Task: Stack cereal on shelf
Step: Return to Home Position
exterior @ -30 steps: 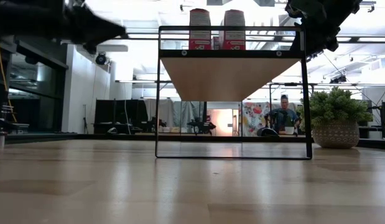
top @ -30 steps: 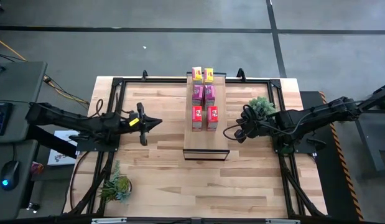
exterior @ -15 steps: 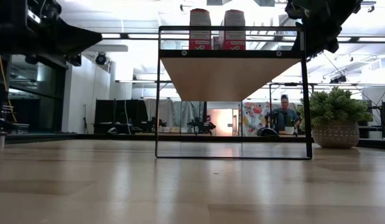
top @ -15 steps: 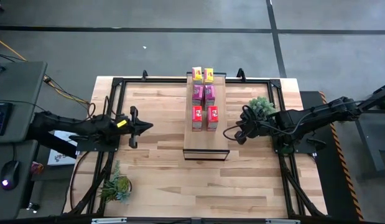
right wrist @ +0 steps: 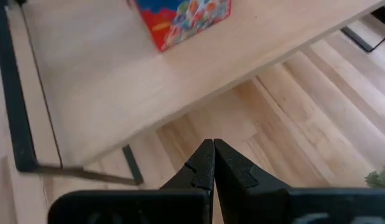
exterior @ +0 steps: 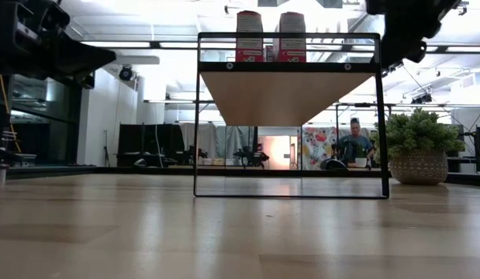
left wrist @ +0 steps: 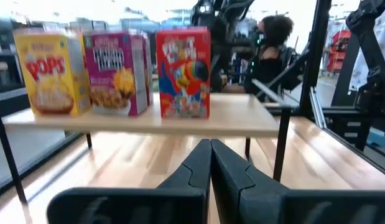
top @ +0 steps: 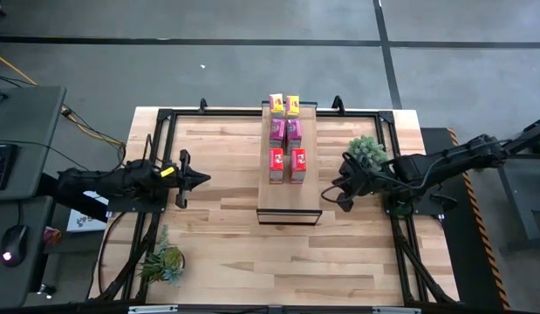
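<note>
Left claw (top: 202, 179), right claw (top: 325, 194) pinched together — cereal boxes (top: 293, 133) upright, rowed along the shelf (top: 287, 199).

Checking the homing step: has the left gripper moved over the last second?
Yes. The left gripper has pulled back leftward, away from the shelf, in the high view.

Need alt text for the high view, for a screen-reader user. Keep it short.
Six cereal boxes stand in pairs along the shelf at the centre of the table: yellow farthest, then pink, then red, with the shelf's near end bare. The left gripper and right gripper, both shut and empty, hang off either side of it, the right one beside a potted plant.
</note>
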You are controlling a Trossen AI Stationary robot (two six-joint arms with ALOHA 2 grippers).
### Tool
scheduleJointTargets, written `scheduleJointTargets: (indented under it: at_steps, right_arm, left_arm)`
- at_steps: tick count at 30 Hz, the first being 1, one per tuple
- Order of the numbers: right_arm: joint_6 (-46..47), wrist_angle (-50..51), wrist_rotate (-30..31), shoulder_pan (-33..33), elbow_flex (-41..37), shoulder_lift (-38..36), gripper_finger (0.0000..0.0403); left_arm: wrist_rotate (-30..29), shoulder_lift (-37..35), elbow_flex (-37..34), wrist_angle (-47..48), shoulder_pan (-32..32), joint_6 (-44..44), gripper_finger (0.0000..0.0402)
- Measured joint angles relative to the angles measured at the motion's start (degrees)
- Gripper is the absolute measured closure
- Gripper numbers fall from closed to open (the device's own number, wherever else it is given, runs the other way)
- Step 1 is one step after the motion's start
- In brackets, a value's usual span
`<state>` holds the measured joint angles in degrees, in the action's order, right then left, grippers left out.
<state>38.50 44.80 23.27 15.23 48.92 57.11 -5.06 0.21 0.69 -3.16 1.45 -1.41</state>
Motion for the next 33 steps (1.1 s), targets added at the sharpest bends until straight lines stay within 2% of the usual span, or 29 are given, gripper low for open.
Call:
scheduleJointTargets:
  at_steps: [4,8,13,19,22,27,33]
  right_arm:
    - [0.0,-6.3,-0.1,1.8,-6.5,-4.0,0.0402]
    - [-2.3,-22.5,-5.7,1.6,-18.3,-9.6,0.0402]
    - [-12.4,-42.7,-11.0,-3.1,-28.8,-15.5,0.0403]
    - [-20.6,-46.5,-12.8,-11.2,-33.5,-23.5,0.0403]
    - [-23.2,-48.1,-12.9,-11.3,-37.6,-28.4,0.0403]
    - [-25.8,-56.5,-12.8,-10.6,-45.6,-36.8,0.0403]
    - [-29.8,-54.4,-17.2,-10.6,-48.4,-43.6,0.0403]
  left_arm:
    - [0.1,0.2,0.0,1.8,0.0,0.9,0.0401]
    - [0.0,0.2,0.0,1.4,0.0,1.3,0.0402]
    - [-1.1,0.2,0.0,1.5,0.0,-1.6,0.0401]
    - [-1.3,0.2,0.0,1.6,0.0,-1.8,0.0401]
    - [-1.3,0.2,0.0,1.6,0.0,-1.8,0.0401]
    - [-1.3,0.2,0.0,1.6,0.0,-1.8,0.0401]
    - [-1.3,0.2,0.0,1.6,0.0,-1.8,0.0401]
